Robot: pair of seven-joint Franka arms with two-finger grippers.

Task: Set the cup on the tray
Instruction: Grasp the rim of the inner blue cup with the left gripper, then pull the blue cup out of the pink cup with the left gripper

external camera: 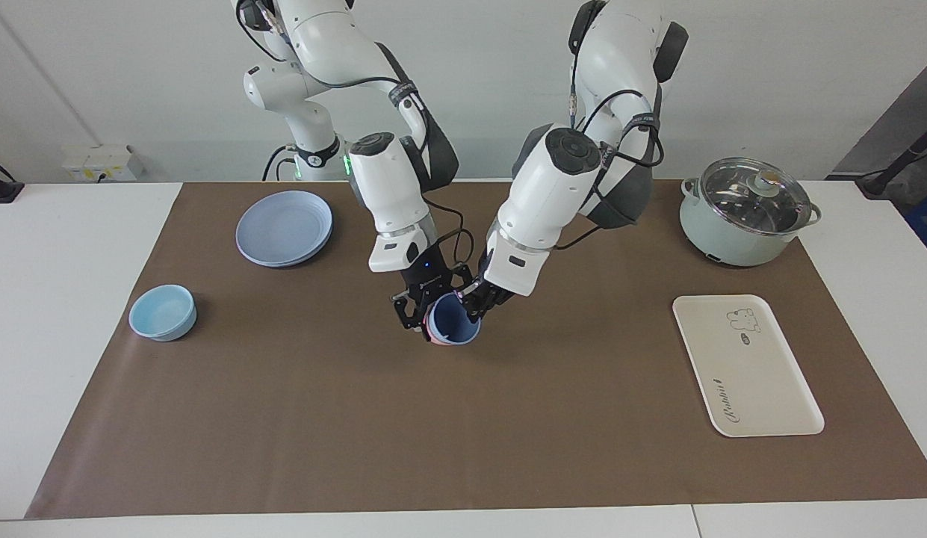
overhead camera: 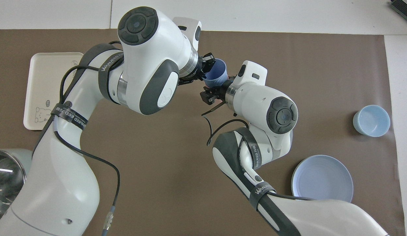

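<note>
Low over the middle of the brown mat, the periwinkle-blue cup sits nested in a pink cup, of which only a sliver of rim shows. My left gripper is shut on the blue cup's rim, on the side toward the tray. My right gripper is shut on the pink cup from the side toward the right arm's end. The cream tray lies flat at the left arm's end, with nothing on it.
A pale green pot with a glass lid stands nearer to the robots than the tray. Blue plates and a light-blue bowl sit toward the right arm's end.
</note>
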